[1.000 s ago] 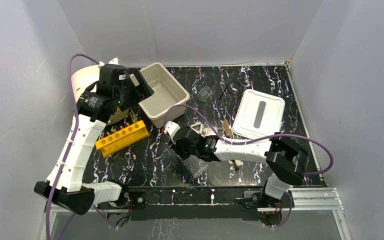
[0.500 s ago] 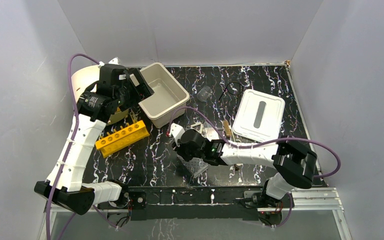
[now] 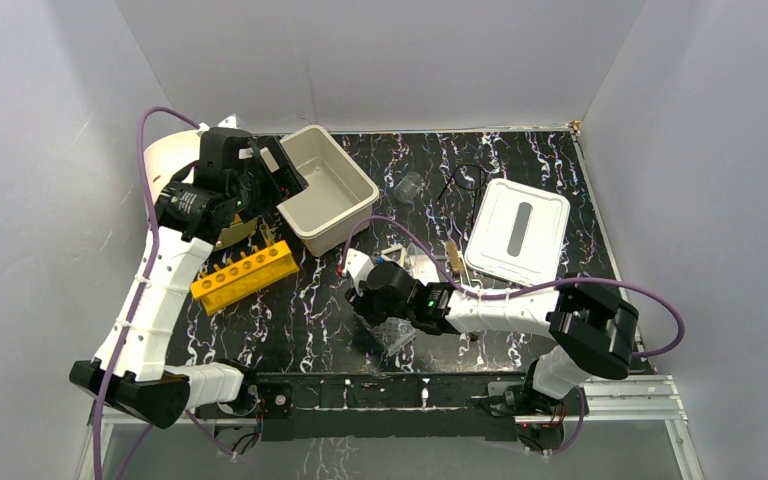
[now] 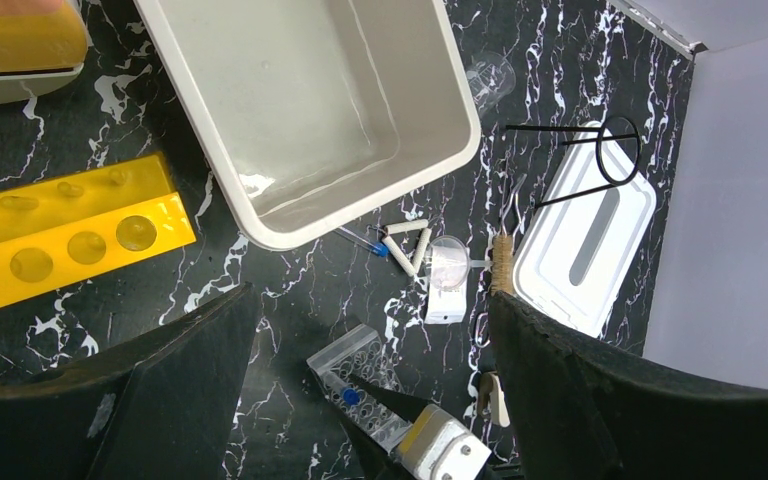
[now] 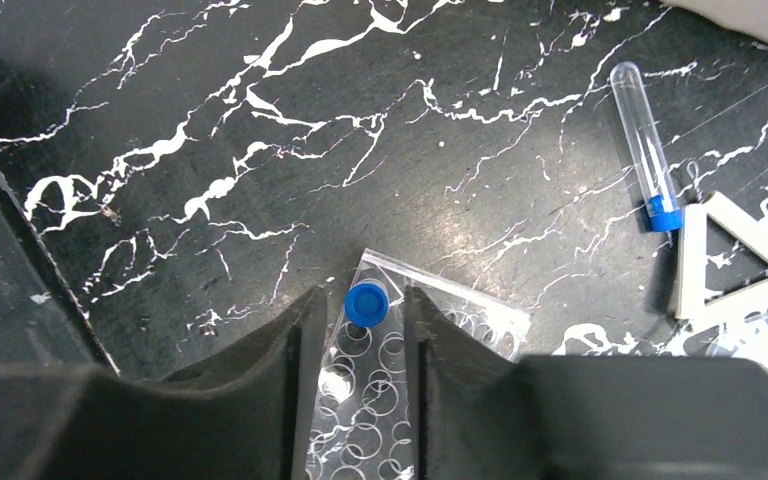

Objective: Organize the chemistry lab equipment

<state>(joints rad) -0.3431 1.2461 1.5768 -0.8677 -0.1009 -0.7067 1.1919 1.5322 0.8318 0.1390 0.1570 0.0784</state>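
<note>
Right hand (image 5: 362,296), jaws narrowed, straddles a small blue cap (image 5: 367,305) over the clear plastic well tray (image 5: 460,310); whether it grips, I cannot tell. Left hand (image 4: 370,295) gapes wide, holding nothing.

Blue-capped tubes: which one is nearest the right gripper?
The tube seen cap-on, between the right gripper fingers, over the well tray. The other tube lies on its side beside the triangle, away from the fingers.

Bright, even overhead light; glare inside the beige rectangular plastic tub (image 4: 310,90), soft shadows beside it; sharp focus.
</note>
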